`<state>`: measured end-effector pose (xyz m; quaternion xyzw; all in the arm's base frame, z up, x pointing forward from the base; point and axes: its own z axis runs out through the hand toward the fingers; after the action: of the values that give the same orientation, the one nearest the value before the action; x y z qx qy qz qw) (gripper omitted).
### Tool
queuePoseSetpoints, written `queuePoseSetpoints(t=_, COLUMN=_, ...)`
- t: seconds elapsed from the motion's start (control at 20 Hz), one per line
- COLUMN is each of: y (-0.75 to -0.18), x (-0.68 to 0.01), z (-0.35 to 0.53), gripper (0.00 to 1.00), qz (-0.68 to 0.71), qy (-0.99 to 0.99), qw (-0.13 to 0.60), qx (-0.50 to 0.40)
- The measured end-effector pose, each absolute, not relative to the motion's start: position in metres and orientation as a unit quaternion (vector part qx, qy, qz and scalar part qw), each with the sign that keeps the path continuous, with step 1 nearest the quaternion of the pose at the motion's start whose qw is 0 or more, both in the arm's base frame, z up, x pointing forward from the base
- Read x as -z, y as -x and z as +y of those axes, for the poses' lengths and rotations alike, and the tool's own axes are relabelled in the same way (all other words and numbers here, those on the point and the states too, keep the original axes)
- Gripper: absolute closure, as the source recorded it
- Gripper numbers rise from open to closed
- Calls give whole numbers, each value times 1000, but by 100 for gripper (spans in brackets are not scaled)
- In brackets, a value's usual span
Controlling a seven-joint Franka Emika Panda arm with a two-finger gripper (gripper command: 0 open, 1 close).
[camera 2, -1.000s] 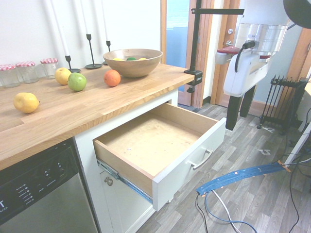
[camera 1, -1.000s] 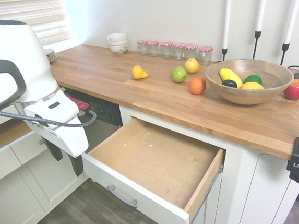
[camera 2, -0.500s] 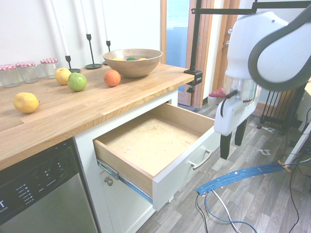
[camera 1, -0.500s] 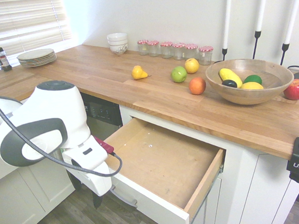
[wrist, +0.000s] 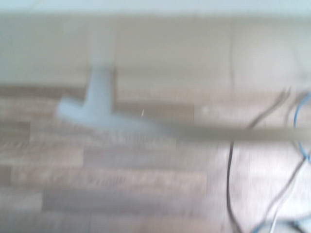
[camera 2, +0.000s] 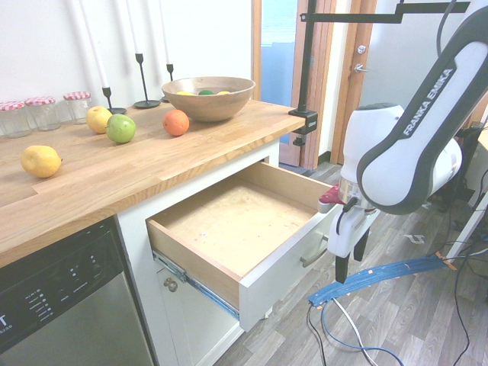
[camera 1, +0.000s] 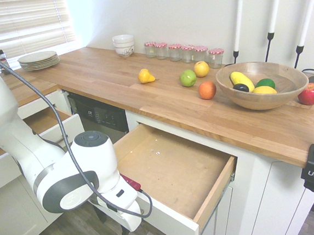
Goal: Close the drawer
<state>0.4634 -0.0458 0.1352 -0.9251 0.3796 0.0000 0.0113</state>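
One wide drawer (camera 2: 263, 278) juts out beneath the tabletop (camera 2: 114, 164); my jaws (camera 2: 351, 261), spread wide and empty, hang by its handle (camera 2: 314, 252). I'm lining up; next, push the front squarely inward.

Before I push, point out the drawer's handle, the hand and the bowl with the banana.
Handle (camera 2: 315, 256): second exterior view, on its bar.
Hand (camera 2: 351, 260): second exterior view, between its fingertips.
Bowl (camera 1: 263, 104): first exterior view, outer wall.
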Motion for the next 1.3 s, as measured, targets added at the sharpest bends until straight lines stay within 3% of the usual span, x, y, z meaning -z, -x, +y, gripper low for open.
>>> queuePoseSetpoints(t=0.1, y=-466, x=-124, z=-48, gripper=0, qz=378, qy=926, qw=16, qx=16)
queuePoseSetpoints(t=0.15, y=-467, x=-121, z=-48, gripper=100, qz=377, qy=926, qw=17, qx=19)
queuePoseSetpoints(t=1.3, y=-475, x=-120, z=-48, gripper=100, qz=380, qy=924, qw=27, qx=38)
